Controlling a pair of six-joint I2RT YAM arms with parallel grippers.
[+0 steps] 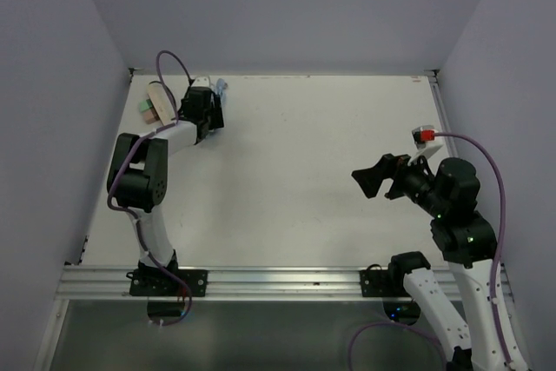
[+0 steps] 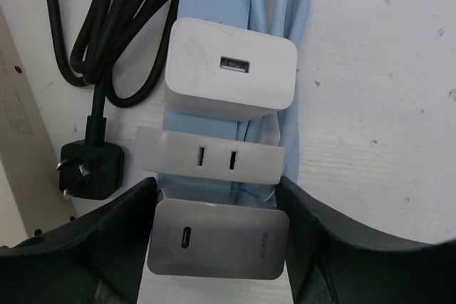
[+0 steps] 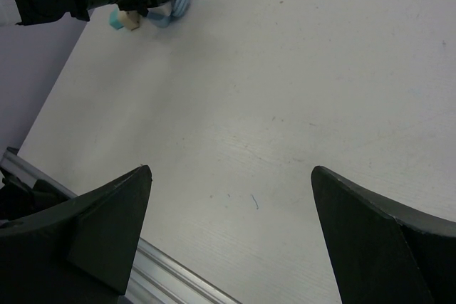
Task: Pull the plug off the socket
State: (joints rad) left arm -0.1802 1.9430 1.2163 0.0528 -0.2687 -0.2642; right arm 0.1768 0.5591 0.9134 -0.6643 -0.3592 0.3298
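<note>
White worktop (image 1: pixel 304 171); low in the left wrist frame, your left end effector (image 2: pixel 216 189) brackets the plug (image 2: pixel 217 240) beside the socket (image 2: pixel 210 154), grip uncertain. Your right end effector (image 3: pixel 229 170) hangs wide. Squeeze, then pull straight off.

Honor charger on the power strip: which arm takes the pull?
Left. The left gripper straddles the grey Honor charger on the blue power strip; the right gripper hangs open above the table, far across.

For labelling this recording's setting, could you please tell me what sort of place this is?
Probably a robot test cell in a lab, not a home: a bare white tabletop boxed in by plain pale lilac walls, and a silver aluminium rail at its near edge carrying two black-and-white robot arms.
</note>
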